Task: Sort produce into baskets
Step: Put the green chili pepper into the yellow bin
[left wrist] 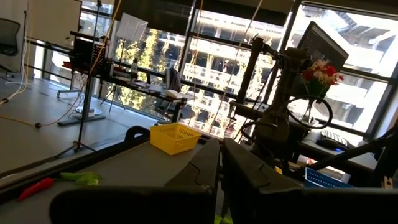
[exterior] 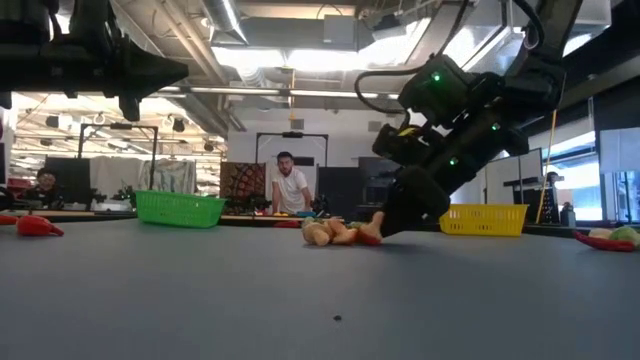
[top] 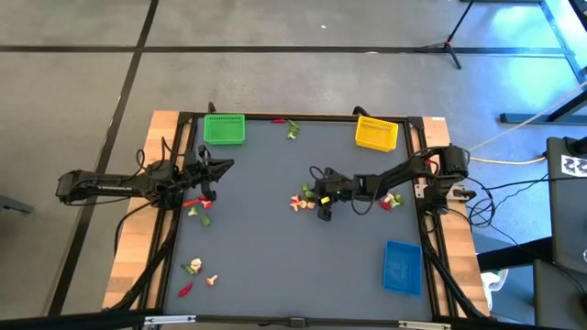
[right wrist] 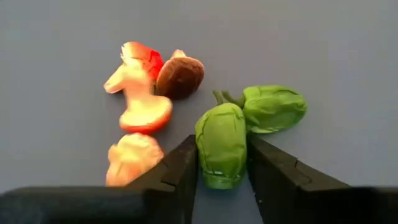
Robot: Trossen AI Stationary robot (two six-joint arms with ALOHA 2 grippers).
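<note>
Tabletop (top: pixel 275 238), dark grey, wood-edged; behind it a bright workshop with a person (exterior: pixel 291 186) standing. Baskets: green basket (top: pixel 224 128) far left, yellow basket (top: pixel 376 133) far right, blue basket (top: pixel 402 267) near right. My right gripper (right wrist: pixel 222 169) is low at mid-table, fingers closed on a green piece (right wrist: pixel 221 143) beside pale mushroom pieces (right wrist: pixel 142 99). My left gripper (top: pixel 218 167) hangs left, above scattered produce (top: pixel 197 210); it is shut.

My two arms: slim, dark, jointed segments with black cables looped along them. The right arm (top: pixel 404 174) has a rounded black housing with small green indicator lights. The right gripper (right wrist: pixel 222 180) has flat, matte black fingers (right wrist: pixel 177 171). The left arm (top: pixel 119 183) looks the same: black, thin, cable-draped.
</note>
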